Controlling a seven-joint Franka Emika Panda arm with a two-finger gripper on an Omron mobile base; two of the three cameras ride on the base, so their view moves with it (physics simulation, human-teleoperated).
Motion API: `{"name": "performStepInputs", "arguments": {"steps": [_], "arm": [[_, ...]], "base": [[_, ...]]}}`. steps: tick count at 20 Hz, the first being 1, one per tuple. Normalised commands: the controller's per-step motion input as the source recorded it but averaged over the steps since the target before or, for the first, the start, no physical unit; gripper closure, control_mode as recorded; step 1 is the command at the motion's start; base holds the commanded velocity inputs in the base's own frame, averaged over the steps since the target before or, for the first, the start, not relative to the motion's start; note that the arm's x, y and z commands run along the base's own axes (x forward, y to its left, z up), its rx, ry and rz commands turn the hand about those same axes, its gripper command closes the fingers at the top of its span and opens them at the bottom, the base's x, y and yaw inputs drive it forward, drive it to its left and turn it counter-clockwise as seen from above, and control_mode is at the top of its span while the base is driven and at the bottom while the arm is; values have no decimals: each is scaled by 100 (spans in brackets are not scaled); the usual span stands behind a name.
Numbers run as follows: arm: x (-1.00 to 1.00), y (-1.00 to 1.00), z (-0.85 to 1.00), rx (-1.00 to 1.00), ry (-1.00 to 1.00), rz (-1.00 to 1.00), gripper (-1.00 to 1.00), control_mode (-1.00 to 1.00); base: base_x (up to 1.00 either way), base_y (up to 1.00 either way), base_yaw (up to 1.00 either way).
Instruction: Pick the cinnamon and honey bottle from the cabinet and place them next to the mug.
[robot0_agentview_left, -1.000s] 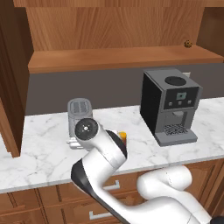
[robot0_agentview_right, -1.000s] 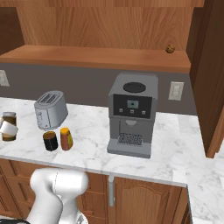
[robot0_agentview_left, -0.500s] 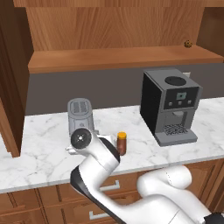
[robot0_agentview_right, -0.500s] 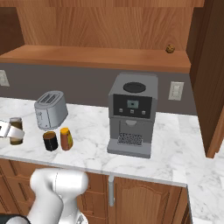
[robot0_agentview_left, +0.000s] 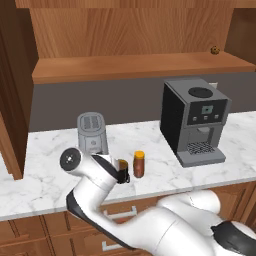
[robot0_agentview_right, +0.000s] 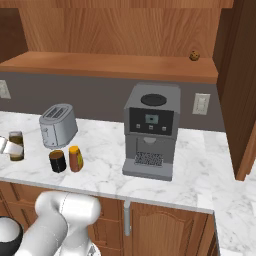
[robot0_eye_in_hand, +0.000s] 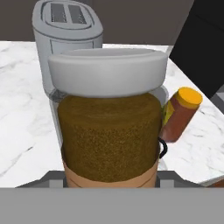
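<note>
My gripper (robot0_agentview_right: 6, 146) is shut on the cinnamon (robot0_agentview_right: 16, 145), a brown jar with a pale lid, low over the counter's left end. In the hand view the cinnamon (robot0_eye_in_hand: 109, 135) stands upright right in front of the camera, between the fingers of the gripper (robot0_eye_in_hand: 111, 180). The dark mug (robot0_agentview_right: 57, 161) stands on the counter to its right, with the honey bottle (robot0_agentview_right: 75, 158) touching or nearly touching it. The mug (robot0_agentview_left: 122, 170) is partly hidden by my arm, beside the honey bottle (robot0_agentview_left: 139, 164). The honey bottle (robot0_eye_in_hand: 178, 114) leans into view behind the jar. The cabinet shelf (robot0_agentview_left: 135, 67) runs overhead.
A grey toaster (robot0_agentview_right: 58, 125) stands just behind the mug and shows as the toaster (robot0_eye_in_hand: 70, 30) past the jar. A dark coffee machine (robot0_agentview_left: 196, 120) occupies the counter's right part. A small round brown item (robot0_agentview_right: 194, 55) lies on the shelf's right end.
My arm's elbow has swung left and lower, uncovering the honey bottle in the left base view. The held cinnamon has shifted a little and turned more upright.
</note>
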Motion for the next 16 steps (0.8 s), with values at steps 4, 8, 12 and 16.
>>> {"name": "performStepInputs", "arguments": {"steps": [4, 8, 12, 16], "arm": [[14, 10, -4, 0, 0, -13, 100, -100], [15, 0, -7, 0, -2, -13, 100, -100], [2, 0, -4, 0, -4, -15, 100, -100], [0, -8, -11, 0, -1, -15, 100, -100]], "base": [[0, 0, 0], [0, 0, 0], [0, 0, 0], [0, 0, 0]]}}
